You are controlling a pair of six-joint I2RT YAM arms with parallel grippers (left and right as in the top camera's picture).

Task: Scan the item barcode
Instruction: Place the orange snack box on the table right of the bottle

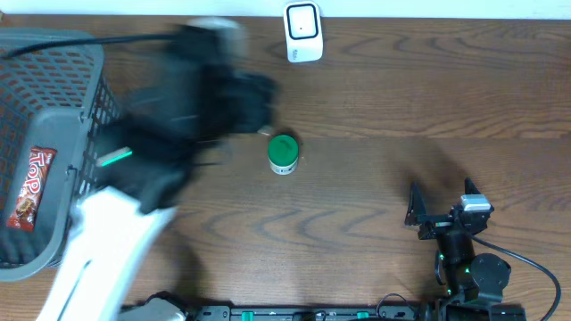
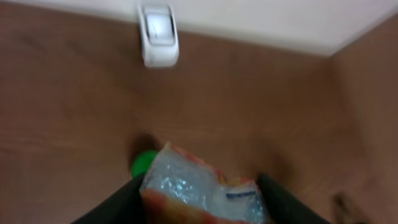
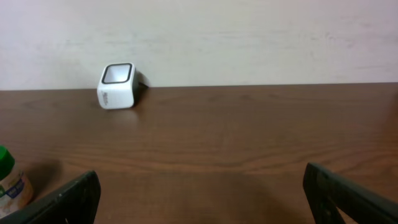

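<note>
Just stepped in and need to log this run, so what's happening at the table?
The left fingers grip a crinkly plastic packet above the table, with the white scanner ahead at the far edge. A green-capped bottle stands mid-table and a candy bar lies in the grey basket. The right fingers are open and empty, near the front edge.

Crinkly packet (image 2: pixel 198 188) in left end effector (image 2: pixel 202 210)
</note>
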